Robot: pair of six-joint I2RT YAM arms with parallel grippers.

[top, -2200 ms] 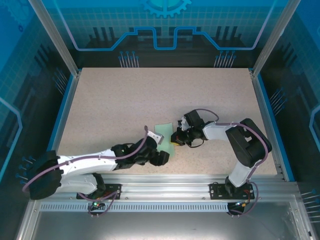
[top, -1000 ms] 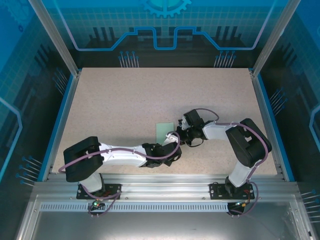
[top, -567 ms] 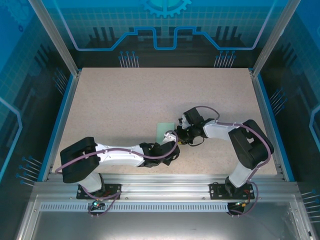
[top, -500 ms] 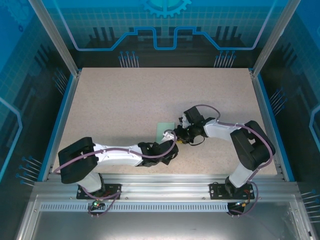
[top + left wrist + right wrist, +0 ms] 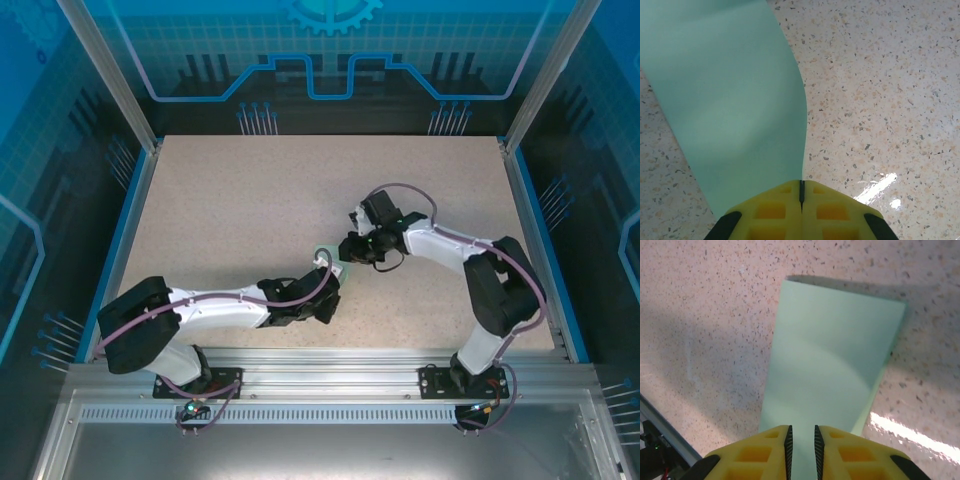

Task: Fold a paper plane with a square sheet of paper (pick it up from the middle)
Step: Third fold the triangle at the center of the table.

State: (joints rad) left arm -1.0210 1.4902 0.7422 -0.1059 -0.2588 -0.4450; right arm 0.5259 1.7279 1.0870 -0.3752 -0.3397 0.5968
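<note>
The square sheet of paper (image 5: 835, 355) is pale mint green and folded into a narrow rectangle, its second layer showing along the right edge. It hangs slightly above the table and casts a shadow. In the left wrist view the paper (image 5: 730, 90) curves up and away from my left gripper (image 5: 801, 187), which is shut on its near edge. My right gripper (image 5: 801, 440) stands open by a narrow gap, and the paper runs into that gap. From above, just a sliver of paper (image 5: 322, 251) shows between the left gripper (image 5: 325, 263) and the right gripper (image 5: 347, 248).
The speckled beige table (image 5: 250, 200) spreads wide to the far side and left of the grippers. Blue rails (image 5: 128, 220) border its sides. The left arm (image 5: 210, 305) lies low along the near edge, close to the aluminium frame (image 5: 330, 360).
The right gripper has moved a little away from the near edge. The left arm's elbow has swung left. The sheet, earlier flat and plainly visible, is now lifted and mostly covered.
</note>
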